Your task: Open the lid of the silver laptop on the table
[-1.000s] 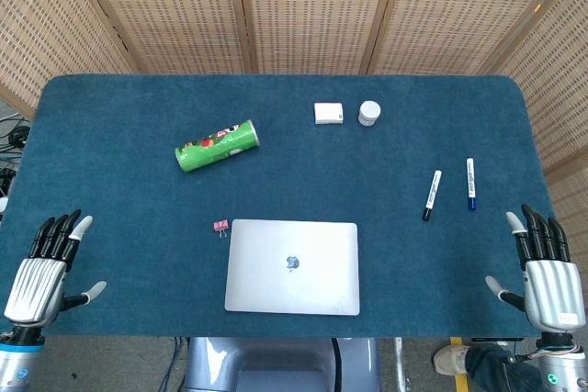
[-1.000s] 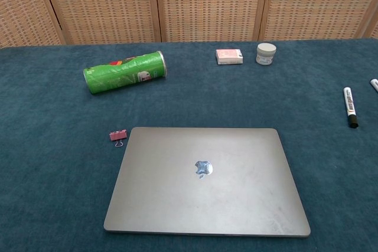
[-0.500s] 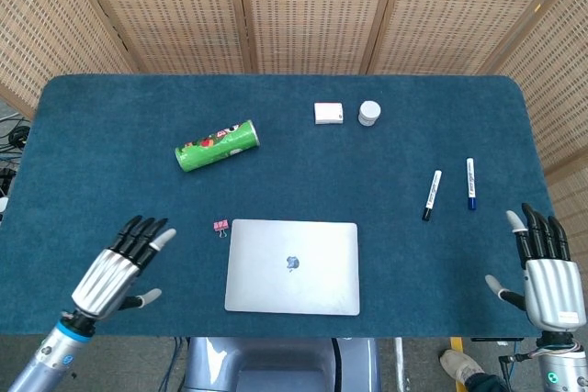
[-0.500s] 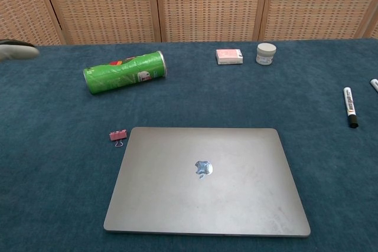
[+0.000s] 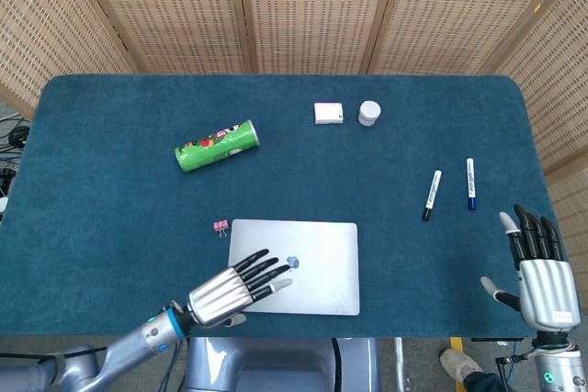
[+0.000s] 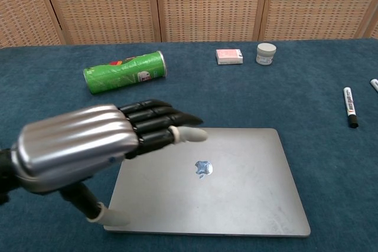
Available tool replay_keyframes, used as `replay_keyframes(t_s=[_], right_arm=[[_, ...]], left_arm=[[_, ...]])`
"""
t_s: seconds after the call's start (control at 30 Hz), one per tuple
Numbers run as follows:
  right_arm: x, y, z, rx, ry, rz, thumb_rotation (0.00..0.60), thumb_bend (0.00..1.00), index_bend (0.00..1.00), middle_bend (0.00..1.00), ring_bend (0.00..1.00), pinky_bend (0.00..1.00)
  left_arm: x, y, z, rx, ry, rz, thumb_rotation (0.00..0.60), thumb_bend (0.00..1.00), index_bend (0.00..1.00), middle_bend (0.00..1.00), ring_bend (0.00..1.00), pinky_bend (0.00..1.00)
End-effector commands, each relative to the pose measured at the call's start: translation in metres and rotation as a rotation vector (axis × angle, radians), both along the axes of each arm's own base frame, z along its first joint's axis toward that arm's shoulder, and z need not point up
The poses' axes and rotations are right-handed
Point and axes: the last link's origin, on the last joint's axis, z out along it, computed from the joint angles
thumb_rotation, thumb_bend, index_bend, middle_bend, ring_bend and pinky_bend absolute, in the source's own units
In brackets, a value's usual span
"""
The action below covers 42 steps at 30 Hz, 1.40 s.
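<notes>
Two robot hands spread, left robot hand (image 5: 230,291) over closed silver laptop (image 5: 317,250), right robot hand (image 5: 538,268) well apart

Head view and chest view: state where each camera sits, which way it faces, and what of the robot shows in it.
Head view: high above the near edge, looking steeply down on the whole table; left hand over the silver laptop, right hand at the right edge.
Chest view: low at the near edge, looking across the table toward the wicker screen; only the left hand shows, large.
Shared: laptop, left hand, green can, white box, jar.
</notes>
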Motion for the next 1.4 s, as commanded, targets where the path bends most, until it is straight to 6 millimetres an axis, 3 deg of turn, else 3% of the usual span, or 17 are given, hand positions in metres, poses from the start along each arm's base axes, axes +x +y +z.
replay_keyframes(t_s=[0.03, 0.53, 1.07, 1.27, 1.4], right_arm=[[0.000, -0.001, 0.000, 0.002, -0.002, -0.001, 0.600, 0.00, 0.00, 0.00, 0.00, 0.00], [-0.003, -0.003, 0.001, 0.010, -0.021, -0.010, 0.600, 0.00, 0.00, 0.00, 0.00, 0.00], [-0.004, -0.003, 0.005, 0.010, -0.036, -0.012, 0.600, 0.00, 0.00, 0.00, 0.00, 0.00], [-0.005, -0.003, 0.005, 0.011, -0.038, -0.012, 0.600, 0.00, 0.00, 0.00, 0.00, 0.00], [-0.004, -0.003, 0.005, 0.013, -0.039, -0.011, 0.600, 0.00, 0.00, 0.00, 0.00, 0.00]], left_arm=[[0.017, 0.004, -0.028, -0.011, 0.032, -0.036, 0.600, 0.00, 0.00, 0.00, 0.00, 0.00], [0.056, 0.008, -0.095, -0.021, 0.097, -0.114, 0.600, 0.00, 0.00, 0.00, 0.00, 0.00], [0.062, 0.015, -0.109, 0.016, 0.088, -0.097, 0.600, 0.00, 0.00, 0.00, 0.00, 0.00], [0.062, 0.016, -0.108, 0.024, 0.087, -0.098, 0.600, 0.18, 0.00, 0.00, 0.00, 0.00], [0.062, 0.016, -0.106, 0.032, 0.085, -0.101, 0.600, 0.25, 0.00, 0.00, 0.00, 0.00]])
